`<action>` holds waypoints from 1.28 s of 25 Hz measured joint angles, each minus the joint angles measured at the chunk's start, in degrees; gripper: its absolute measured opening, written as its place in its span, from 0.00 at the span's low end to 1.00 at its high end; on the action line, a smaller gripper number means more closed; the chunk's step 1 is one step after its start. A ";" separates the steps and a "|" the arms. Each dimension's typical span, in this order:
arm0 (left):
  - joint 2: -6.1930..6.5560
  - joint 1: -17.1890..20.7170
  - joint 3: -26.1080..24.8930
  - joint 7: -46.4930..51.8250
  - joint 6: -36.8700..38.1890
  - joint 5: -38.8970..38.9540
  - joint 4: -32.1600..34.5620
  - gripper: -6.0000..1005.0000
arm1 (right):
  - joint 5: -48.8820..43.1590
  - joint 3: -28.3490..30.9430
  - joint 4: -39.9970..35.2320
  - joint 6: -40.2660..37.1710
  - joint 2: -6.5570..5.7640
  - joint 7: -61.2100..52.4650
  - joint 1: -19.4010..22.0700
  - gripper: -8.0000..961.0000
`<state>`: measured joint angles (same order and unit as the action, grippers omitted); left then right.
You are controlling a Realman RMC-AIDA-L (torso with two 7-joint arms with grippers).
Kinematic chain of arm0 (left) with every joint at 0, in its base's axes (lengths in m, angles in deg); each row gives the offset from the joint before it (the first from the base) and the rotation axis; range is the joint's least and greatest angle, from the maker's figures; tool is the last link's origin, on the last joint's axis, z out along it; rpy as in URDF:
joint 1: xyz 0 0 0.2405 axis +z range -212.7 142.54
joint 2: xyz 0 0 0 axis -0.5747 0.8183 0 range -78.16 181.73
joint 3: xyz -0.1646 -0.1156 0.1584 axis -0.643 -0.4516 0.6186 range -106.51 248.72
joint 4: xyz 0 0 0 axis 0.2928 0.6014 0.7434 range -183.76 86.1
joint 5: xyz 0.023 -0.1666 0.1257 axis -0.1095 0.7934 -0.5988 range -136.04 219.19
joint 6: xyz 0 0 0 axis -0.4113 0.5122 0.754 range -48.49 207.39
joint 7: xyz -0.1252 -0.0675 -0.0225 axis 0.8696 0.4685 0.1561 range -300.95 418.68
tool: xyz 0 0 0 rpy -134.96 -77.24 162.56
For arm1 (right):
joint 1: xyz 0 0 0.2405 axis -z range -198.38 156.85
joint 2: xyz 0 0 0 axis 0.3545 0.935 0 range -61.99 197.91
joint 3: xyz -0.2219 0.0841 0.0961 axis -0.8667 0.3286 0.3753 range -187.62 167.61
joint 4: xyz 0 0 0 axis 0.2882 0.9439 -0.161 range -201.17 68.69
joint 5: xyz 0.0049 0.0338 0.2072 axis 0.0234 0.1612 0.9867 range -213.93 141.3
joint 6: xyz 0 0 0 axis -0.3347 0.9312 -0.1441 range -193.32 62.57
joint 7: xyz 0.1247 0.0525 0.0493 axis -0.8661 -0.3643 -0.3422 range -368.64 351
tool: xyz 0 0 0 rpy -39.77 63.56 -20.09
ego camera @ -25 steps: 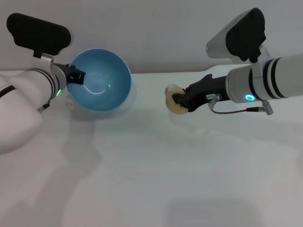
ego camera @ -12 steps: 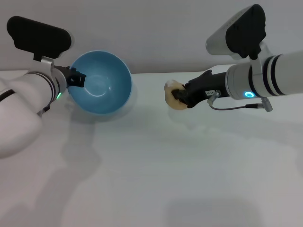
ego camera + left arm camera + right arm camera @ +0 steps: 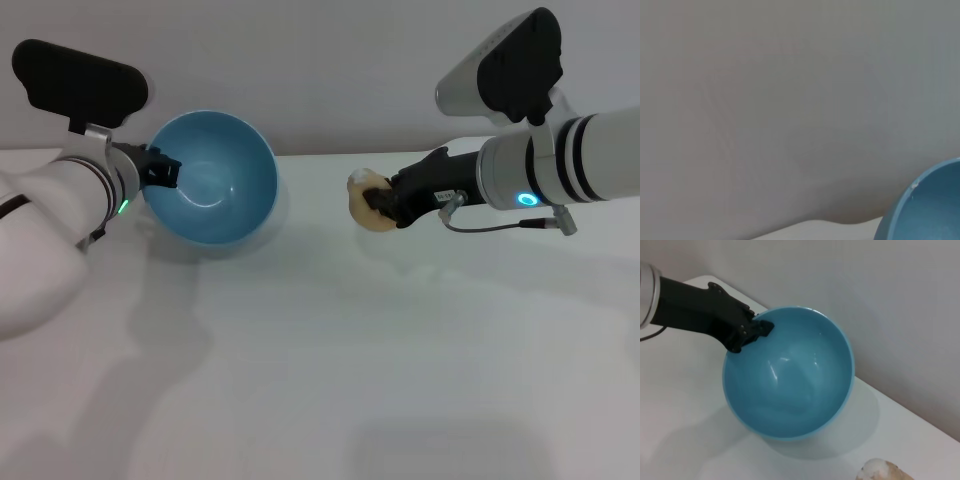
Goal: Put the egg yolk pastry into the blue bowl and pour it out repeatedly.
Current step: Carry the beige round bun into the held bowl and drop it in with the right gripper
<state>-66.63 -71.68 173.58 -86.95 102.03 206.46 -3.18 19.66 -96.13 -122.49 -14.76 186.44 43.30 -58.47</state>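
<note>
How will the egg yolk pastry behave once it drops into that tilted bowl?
The egg yolk pastry, shut in the right gripper, looks rounded, so it will probably roll. The blue bowl, held tilted by the left gripper, looks glossy, so it may slide out.

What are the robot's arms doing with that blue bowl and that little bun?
The left gripper is clamped on the rim of the blue bowl, holding it tipped so its empty inside faces the middle of the table. The right gripper holds the egg yolk pastry in the air, off to the bowl's side. The pastry is not in the bowl yet.
</note>
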 joint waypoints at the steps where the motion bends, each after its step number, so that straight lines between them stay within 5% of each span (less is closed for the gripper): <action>1: 0.02 0.12 0.14 0.00 0.00 0.00 0.28 0.02 | 0.00 -0.08 0.00 0.00 0.00 0.04 0.01 0.07; 32: -0.06 3.01 0.54 2.16 0.68 0.10 4.22 0.02 | -4.44 -0.71 -0.12 -0.18 -0.01 3.12 -1.24 0.06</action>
<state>-66.69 -68.67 174.12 -84.79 102.71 206.55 1.04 15.23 -96.84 -122.61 -14.94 186.43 46.42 -59.70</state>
